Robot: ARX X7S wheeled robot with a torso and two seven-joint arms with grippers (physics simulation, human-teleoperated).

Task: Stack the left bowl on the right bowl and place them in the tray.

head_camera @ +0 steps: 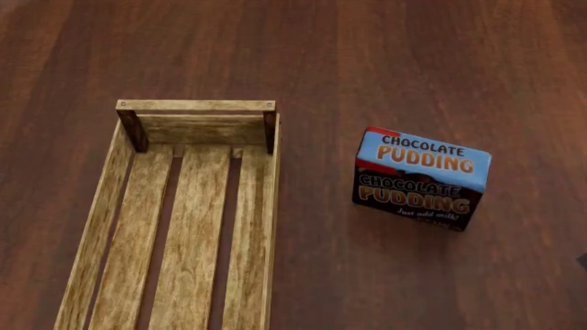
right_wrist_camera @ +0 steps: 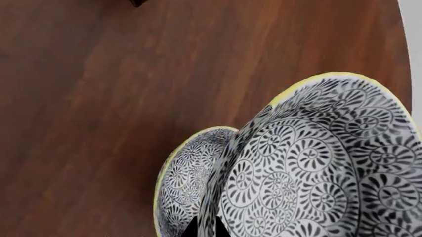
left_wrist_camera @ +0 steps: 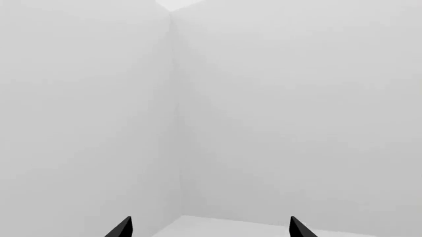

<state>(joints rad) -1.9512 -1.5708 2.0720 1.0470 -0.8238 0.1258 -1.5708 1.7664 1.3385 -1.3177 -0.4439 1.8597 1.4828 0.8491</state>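
Note:
In the right wrist view, two black-and-white patterned bowls with yellow rims show over the dark wood table. My right gripper (right_wrist_camera: 205, 228) is shut on the rim of the nearer bowl (right_wrist_camera: 316, 168), one finger on each side of its wall. The second bowl (right_wrist_camera: 188, 173) lies just behind it, partly covered; I cannot tell whether they touch. The light-wood slatted tray (head_camera: 197, 113) is at the left of the head view, with nothing in it. My left gripper (left_wrist_camera: 211, 228) is open and empty, facing a white wall corner. Neither bowl shows in the head view.
A blue-and-brown chocolate pudding box (head_camera: 422, 179) stands on the table (head_camera: 367, 62) to the right of the tray. A small dark shape (head_camera: 583, 261) shows at the head view's right edge.

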